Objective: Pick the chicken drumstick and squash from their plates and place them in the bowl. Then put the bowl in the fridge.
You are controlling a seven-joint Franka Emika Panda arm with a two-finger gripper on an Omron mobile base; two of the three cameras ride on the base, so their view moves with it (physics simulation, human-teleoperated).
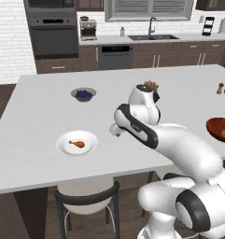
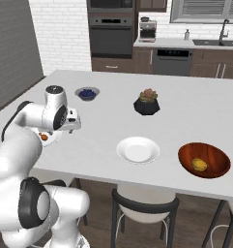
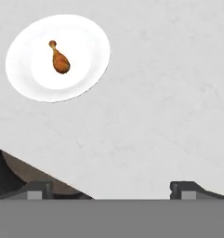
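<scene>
The chicken drumstick [image 1: 77,143] lies on a white plate [image 1: 89,139] near the counter's front edge, left of the arm. In the hand view the drumstick [image 3: 60,60] and its plate [image 3: 88,44] sit at the upper left. My gripper [image 3: 112,190] is open, hovering over bare counter to one side of that plate, with nothing between its fingers. From the base cameras the gripper [image 1: 113,130] [image 2: 75,121] hangs above the counter. The second plate [image 2: 138,149] is bare. The squash [image 2: 199,164] rests inside the dark red-brown bowl [image 2: 213,154] at the right.
A small grey bowl with blue contents [image 1: 83,94] and a black pot with a succulent [image 2: 147,102] stand farther back on the counter. Two shakers [image 1: 222,88] are at the far right. Stools [image 1: 86,196] stand under the front edge.
</scene>
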